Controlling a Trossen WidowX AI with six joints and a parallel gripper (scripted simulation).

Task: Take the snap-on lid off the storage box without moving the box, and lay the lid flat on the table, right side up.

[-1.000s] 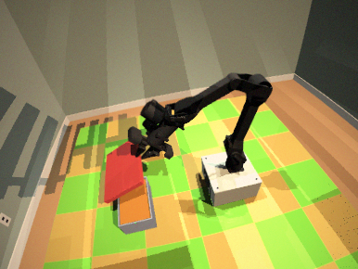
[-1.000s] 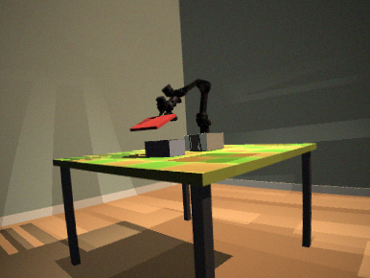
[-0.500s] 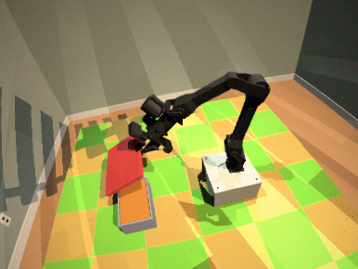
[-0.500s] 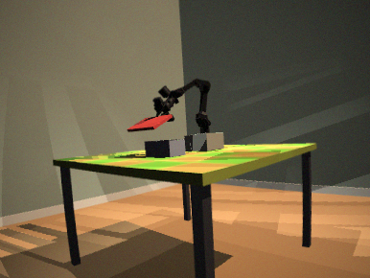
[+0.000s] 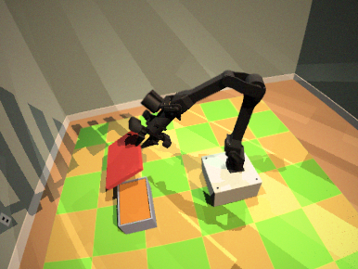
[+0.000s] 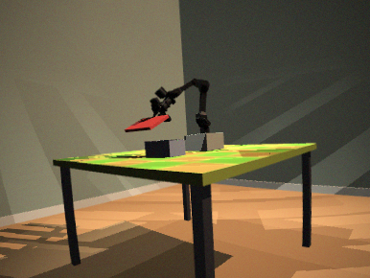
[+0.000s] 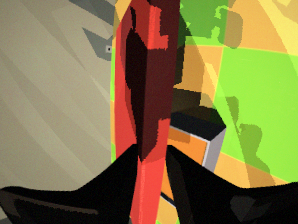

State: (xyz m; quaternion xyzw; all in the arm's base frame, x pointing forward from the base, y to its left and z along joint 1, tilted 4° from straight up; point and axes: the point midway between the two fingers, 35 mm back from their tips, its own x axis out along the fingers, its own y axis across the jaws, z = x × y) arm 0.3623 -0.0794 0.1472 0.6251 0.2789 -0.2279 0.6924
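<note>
The red lid [image 5: 124,162] [image 6: 146,124] [image 7: 150,192] is in the air, off the box and above the table. It is tilted, with its edge at the gripper higher than its far edge. My gripper [image 5: 139,139] [image 6: 163,116] [image 7: 152,149] is shut on the lid's edge, with a finger on each side of it. The grey storage box [image 5: 139,226] [image 6: 165,149] [image 7: 215,150] stands open on the table, its orange inside showing. In the top view the lid appears beyond the box, toward the back left. The lid's underside is mostly hidden in the top view.
The arm's white base block [image 5: 234,187] [image 6: 215,141] stands to the right of the box. The green and orange checkered table [image 5: 173,250] [image 6: 249,160] lies under everything. In the exterior view the table's front corner [image 6: 203,179] shows.
</note>
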